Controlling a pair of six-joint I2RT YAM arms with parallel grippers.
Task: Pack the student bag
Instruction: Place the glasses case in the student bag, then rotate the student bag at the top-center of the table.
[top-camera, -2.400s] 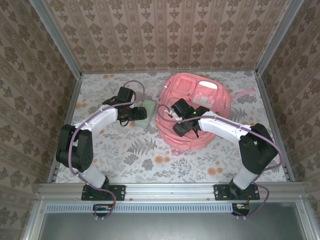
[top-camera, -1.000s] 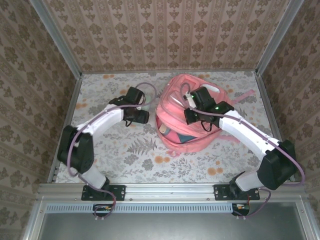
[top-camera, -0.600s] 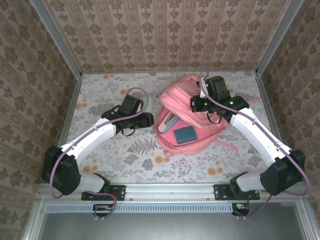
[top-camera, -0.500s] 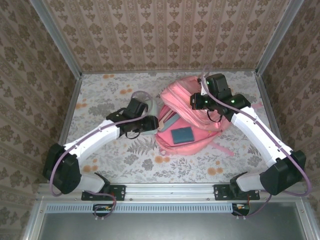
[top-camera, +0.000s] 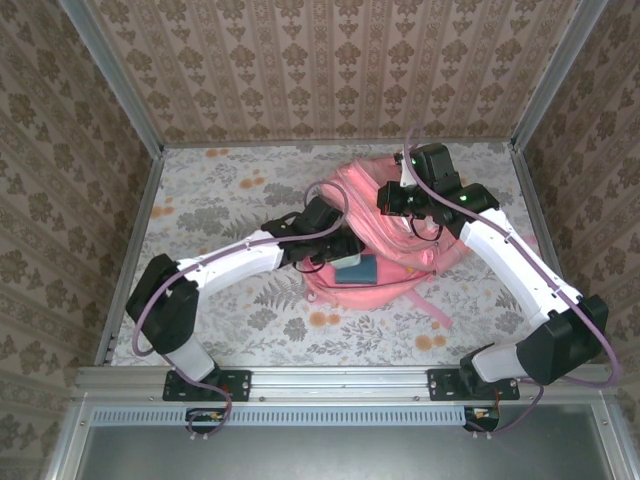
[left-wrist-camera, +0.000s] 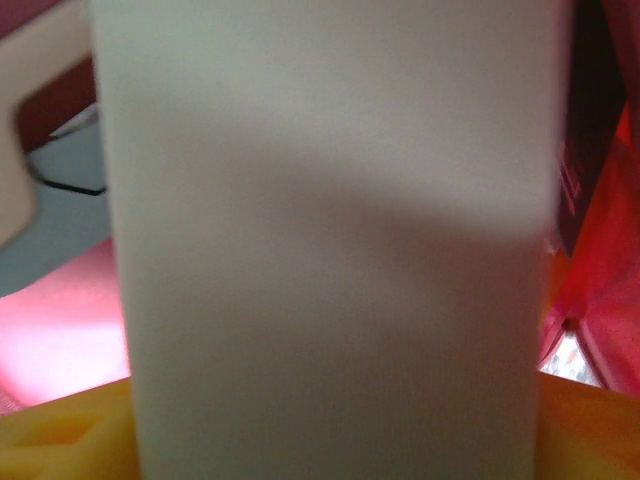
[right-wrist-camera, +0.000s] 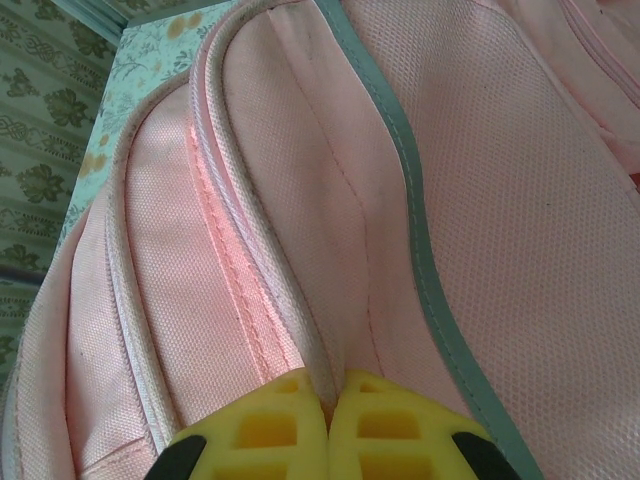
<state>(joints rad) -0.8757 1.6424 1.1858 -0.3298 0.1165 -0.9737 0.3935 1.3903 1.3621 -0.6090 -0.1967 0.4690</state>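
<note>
The pink student bag (top-camera: 425, 250) lies at the middle right of the table with its top flap lifted. My right gripper (top-camera: 393, 200) is shut on a fold of the flap's fabric (right-wrist-camera: 300, 250), pinched between the yellow fingertips (right-wrist-camera: 290, 430). My left gripper (top-camera: 343, 250) reaches into the opening with a pale box (top-camera: 352, 263) between its fingers. In the left wrist view the box (left-wrist-camera: 330, 250) sits close up, a yellow fingertip (left-wrist-camera: 60, 440) shows at either side, and the grip is hidden. A blue flat item (top-camera: 368, 272) lies inside the bag.
A loose pink strap (top-camera: 438, 308) trails from the bag toward the near edge. Floral table cover (top-camera: 210, 200) stretches left of the bag. Metal frame posts (top-camera: 150, 190) and patterned walls enclose the table on three sides.
My left arm has swung right, carrying the pale box from beside the bag into its opening. My right gripper has closed on the flap and lifted it at the back.
</note>
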